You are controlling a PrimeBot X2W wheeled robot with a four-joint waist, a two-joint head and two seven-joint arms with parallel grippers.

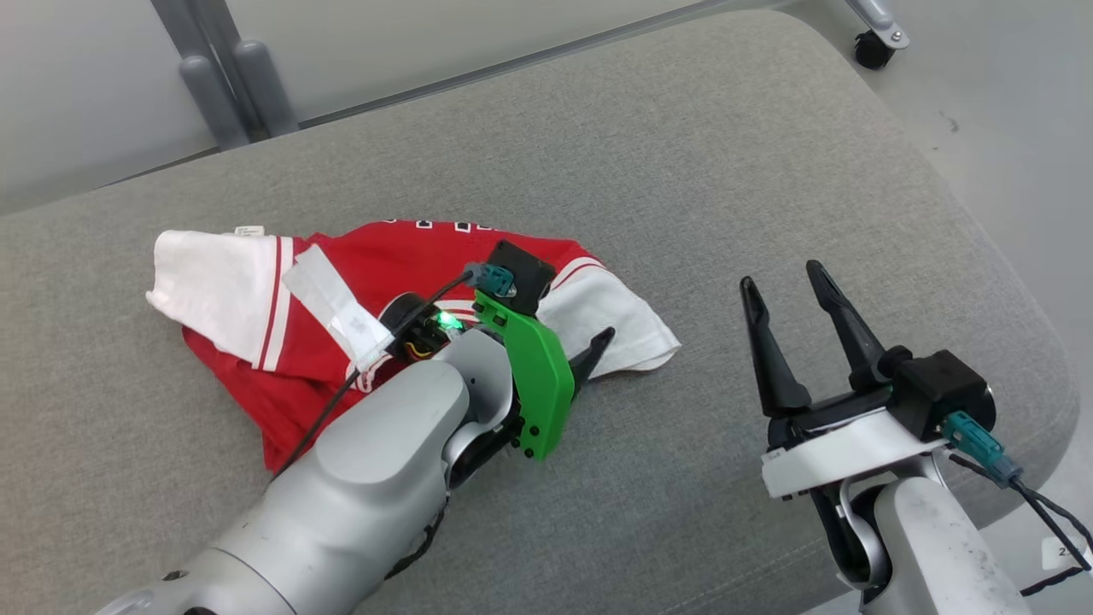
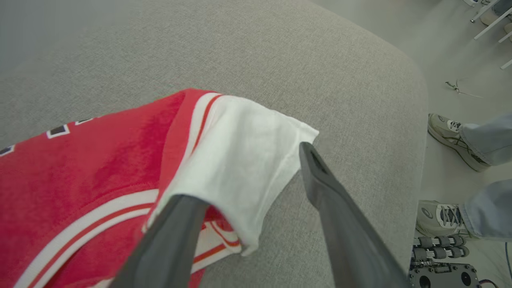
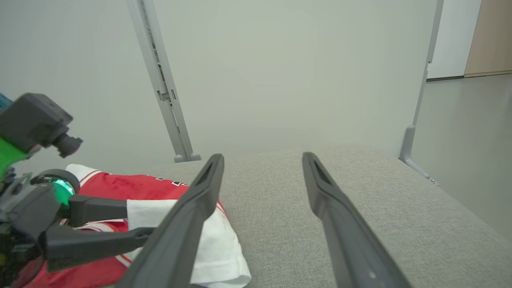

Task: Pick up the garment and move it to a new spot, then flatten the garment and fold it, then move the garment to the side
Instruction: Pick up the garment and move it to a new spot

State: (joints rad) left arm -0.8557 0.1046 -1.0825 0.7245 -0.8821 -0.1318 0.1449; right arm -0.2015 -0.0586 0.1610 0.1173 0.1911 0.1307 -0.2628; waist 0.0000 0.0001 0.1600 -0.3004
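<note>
A red-and-white garment (image 1: 401, 256) lies rumpled on the grey cushion (image 1: 683, 171), left of its middle and well clear of every edge, one white sleeve (image 1: 213, 290) flung toward the left edge and the other sleeve (image 1: 610, 303) pointing at the right edge. We see the left gripper (image 2: 245, 172) low over that right-hand sleeve with its fingers spread wide. One tip is tucked out of sight at the sleeve's hem while the other hangs bare above the upholstery just beside the cloth, so nothing is pinched. We judge the pose as one made for working the sleeve outward and not for lifting, since the body of the shirt is bunched and doubled on itself and wants flattening before any fold. The right gripper (image 1: 780, 275) hovers nearer the cushion's right edge, well apart from the fabric, fingers likewise spread and pointing at the far edge, empty and, we think, waiting to take a corner. A person's shoes (image 2: 448, 128) stand on the floor beyond the cushion's rounded corner
</note>
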